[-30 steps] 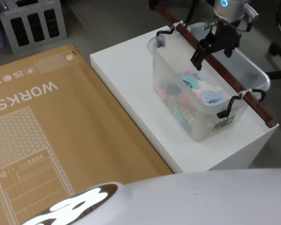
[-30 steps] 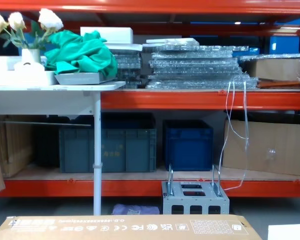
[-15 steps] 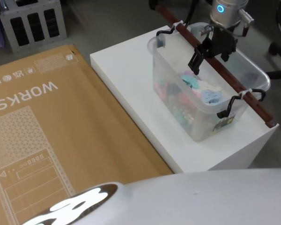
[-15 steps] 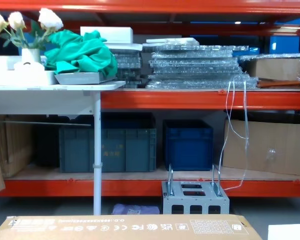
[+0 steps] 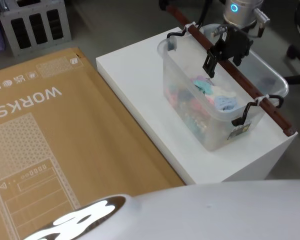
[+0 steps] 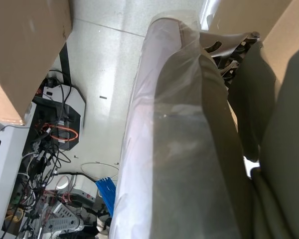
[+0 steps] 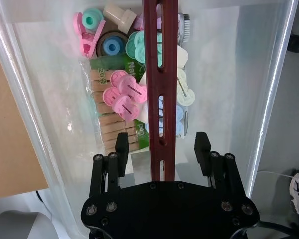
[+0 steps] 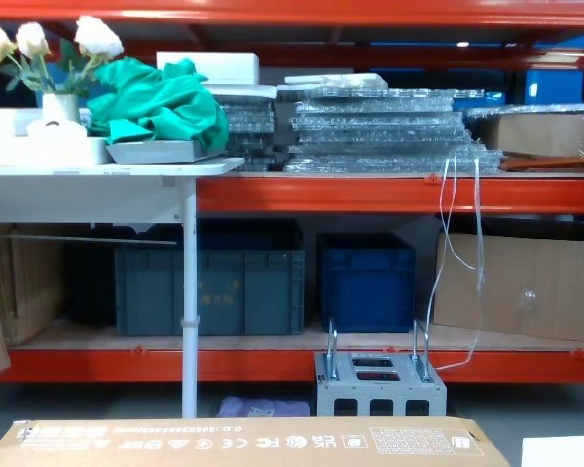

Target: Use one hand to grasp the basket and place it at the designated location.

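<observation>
The basket sits on the white table, upper right of the head view, with pegs inside. Its red-brown handle runs untouched between the 2 spread fingers of the right gripper. Best to centre the bar, close squarely near mid-length, then lift level so the tub does not tip.

Flat cardboard box beside white plinth; grey-blue crates on orange shelving.

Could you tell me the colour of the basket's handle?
The handle is dark red-brown, clearest in the right wrist view.
</observation>
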Robot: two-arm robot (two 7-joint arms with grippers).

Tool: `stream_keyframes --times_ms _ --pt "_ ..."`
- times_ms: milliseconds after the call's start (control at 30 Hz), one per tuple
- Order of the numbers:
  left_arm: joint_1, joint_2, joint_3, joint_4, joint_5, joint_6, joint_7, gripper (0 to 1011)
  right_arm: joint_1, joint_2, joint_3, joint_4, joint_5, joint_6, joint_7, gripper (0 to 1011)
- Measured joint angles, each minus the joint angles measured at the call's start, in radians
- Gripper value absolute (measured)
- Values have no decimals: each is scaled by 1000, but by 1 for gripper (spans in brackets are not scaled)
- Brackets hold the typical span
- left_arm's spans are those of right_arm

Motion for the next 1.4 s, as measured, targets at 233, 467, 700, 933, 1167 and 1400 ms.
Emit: stream_keyframes --times_ms 233,467,700,933,1167,1400 --pt "0 0 0 0 0 0 0 0 4 -4 -6 4 -2 0 7 625" --pt "0 0 0 0 0 0 0 0 6 -6 -11 7 -2 5 11 419" --pt "0 0 0 0 0 0 0 0 9 -7 -15 8 -3 10 13 235" --pt "0 0 0 0 0 0 0 0 9 -3 -15 7 0 15 13 235" --pt "0 0 0 0 0 0 0 0 14 6 -13 -3 4 16 13 235" --pt "0 0 0 0 0 0 0 0 27 13 -1 -19 4 15 15 235"
